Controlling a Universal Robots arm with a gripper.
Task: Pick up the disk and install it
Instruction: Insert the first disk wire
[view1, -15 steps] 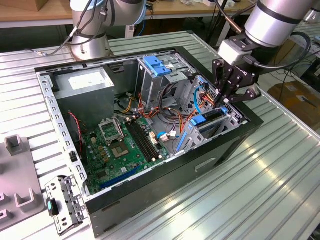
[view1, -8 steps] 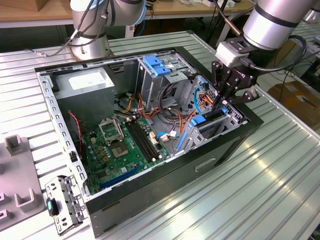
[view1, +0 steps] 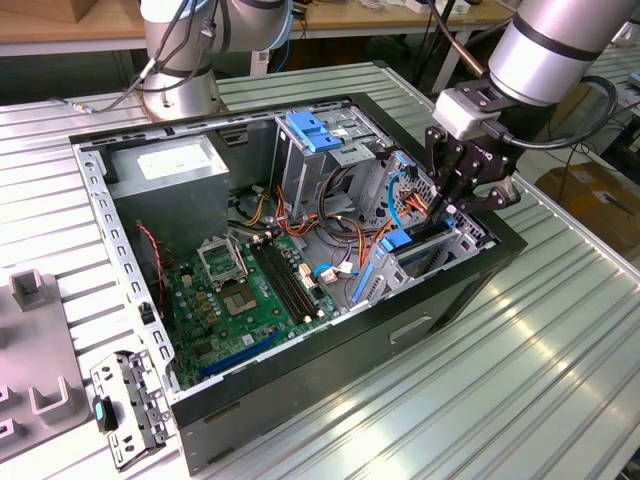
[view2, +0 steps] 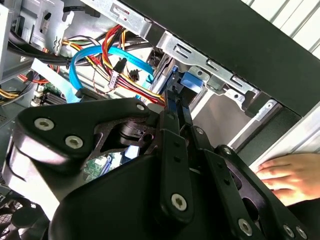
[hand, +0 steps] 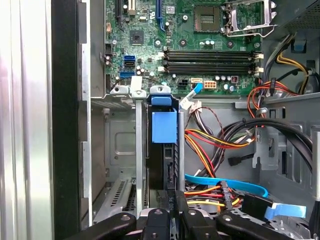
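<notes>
We see an open desktop computer case (view1: 300, 300) lying on its side on a ribbed metal table (view1: 520, 380), and we place everything else relative to that case. Its green motherboard (view1: 240, 295) covers the floor of the case. A grey power-supply box (view1: 165, 165) sits in the case corner farthest from the gripper, and a metal drive cage topped by a blue plastic latch (view1: 315, 130) stands along the far wall.

The robot arm reaches down into the case corner at the exterior view's right. Its black gripper (view1: 455, 205) hangs over a narrow metal drive bay (view1: 425, 255) built against the case wall there. In the first wrist view, the disk (hand: 163, 155) stands on edge inside that bay (hand: 125, 150), a dark slab with a blue rail tab (hand: 164, 126) on its edge nearest the motherboard (hand: 190, 45). The gripper (hand: 169, 220) is closed around the disk's opposite edge, with its fingers (hand: 155, 220) pressed against either side of it. In the second wrist view, the same gripper (view2: 175, 117) pinches the thin edge of the disk (view2: 172, 97), whose blue tab (view2: 192, 80) sits close to the case wall.

Bundles of red, yellow and orange wires (hand: 215, 142) and a flat blue data cable (hand: 225, 182) lie loose in the case just beside the bay.

Outside the case, a person's hand (view2: 292, 175) shows at the right edge of the second wrist view. A small metal bracket (view1: 128, 405) lies on the table beside the case end opposite the gripper.
</notes>
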